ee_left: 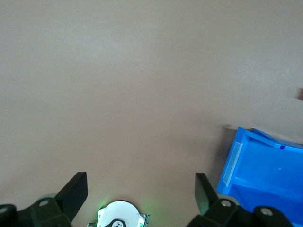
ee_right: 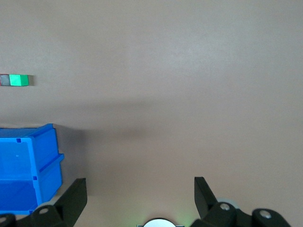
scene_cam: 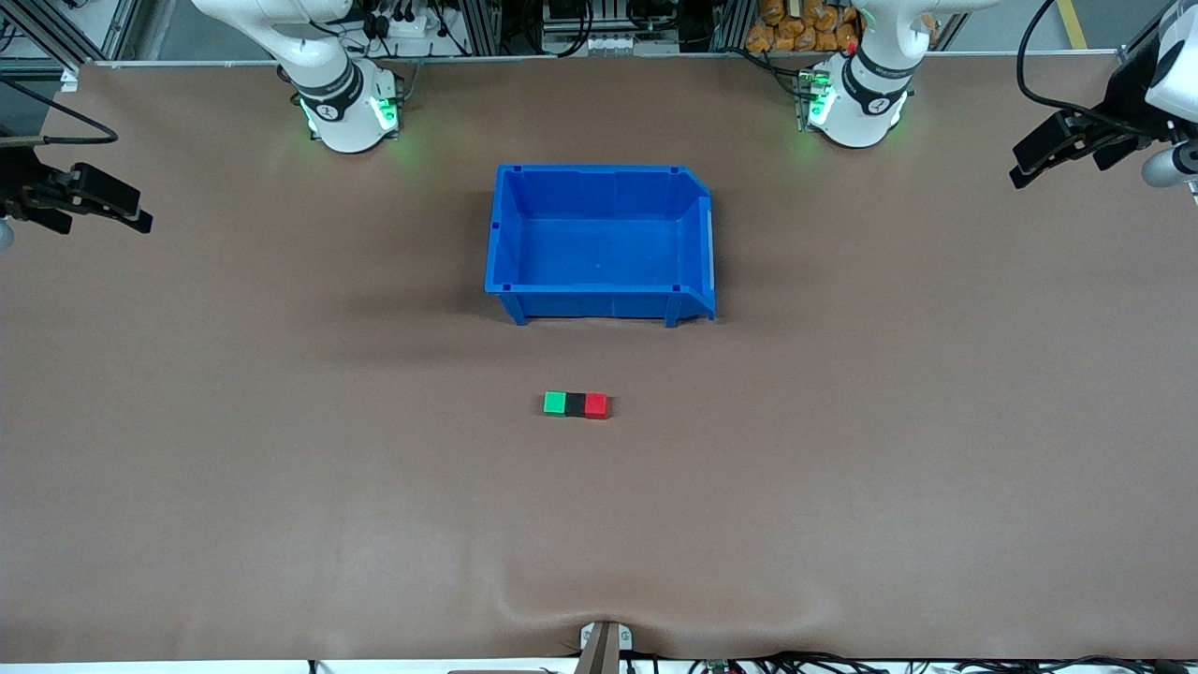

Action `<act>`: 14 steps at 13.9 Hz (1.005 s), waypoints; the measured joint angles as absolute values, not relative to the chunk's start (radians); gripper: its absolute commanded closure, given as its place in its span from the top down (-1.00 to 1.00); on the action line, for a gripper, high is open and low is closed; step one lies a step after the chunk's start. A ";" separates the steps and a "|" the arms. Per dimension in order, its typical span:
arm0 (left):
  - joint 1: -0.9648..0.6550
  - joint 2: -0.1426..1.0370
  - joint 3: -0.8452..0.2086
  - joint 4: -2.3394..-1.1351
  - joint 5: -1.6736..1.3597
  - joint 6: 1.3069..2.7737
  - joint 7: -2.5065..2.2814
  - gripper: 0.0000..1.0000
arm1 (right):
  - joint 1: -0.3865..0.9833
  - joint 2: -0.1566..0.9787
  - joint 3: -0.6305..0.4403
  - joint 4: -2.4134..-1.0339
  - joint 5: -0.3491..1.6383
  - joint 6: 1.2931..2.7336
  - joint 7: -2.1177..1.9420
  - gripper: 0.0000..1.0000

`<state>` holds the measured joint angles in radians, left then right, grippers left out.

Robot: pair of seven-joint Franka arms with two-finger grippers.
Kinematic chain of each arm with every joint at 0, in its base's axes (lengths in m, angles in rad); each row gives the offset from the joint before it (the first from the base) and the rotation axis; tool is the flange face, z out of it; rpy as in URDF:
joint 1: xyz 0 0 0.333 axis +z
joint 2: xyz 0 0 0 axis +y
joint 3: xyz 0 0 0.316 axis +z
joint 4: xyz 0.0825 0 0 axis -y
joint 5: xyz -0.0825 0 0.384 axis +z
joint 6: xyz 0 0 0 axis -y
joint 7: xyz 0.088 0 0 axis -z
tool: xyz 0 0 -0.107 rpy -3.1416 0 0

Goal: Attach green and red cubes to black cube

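The green cube [scene_cam: 555, 403], the black cube [scene_cam: 575, 404] and the red cube [scene_cam: 596, 405] sit touching in one straight row on the brown table, black in the middle, nearer the front camera than the blue bin. The right wrist view catches the green cube [ee_right: 19, 80] with the black cube [ee_right: 4, 80] at the frame's edge. My right gripper [scene_cam: 142, 212] [ee_right: 140, 189] hangs open and empty over the right arm's end of the table. At the left arm's end, my left gripper [scene_cam: 1017, 164] [ee_left: 141, 187] is open too, holding nothing. Both are far from the cubes.
An empty blue bin [scene_cam: 599, 307] stands mid-table between the arm bases and the cubes; a corner shows in each wrist view [ee_left: 265, 165] [ee_right: 28, 165]. The brown mat lies smooth near the front edge [scene_cam: 599, 599].
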<state>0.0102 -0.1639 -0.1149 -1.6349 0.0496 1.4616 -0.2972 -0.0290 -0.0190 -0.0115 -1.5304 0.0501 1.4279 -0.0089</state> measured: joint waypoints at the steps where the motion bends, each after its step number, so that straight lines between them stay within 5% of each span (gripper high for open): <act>1: 0.010 -0.164 -0.115 -1.635 0.050 1.462 -0.297 1.00 | -0.029 -0.019 -0.012 -1.530 0.050 1.428 -0.009 1.00; 14: 0.010 -0.148 -0.114 -1.621 0.050 1.436 -0.264 1.00 | -0.029 -0.019 -0.011 -1.531 0.050 1.428 -0.009 1.00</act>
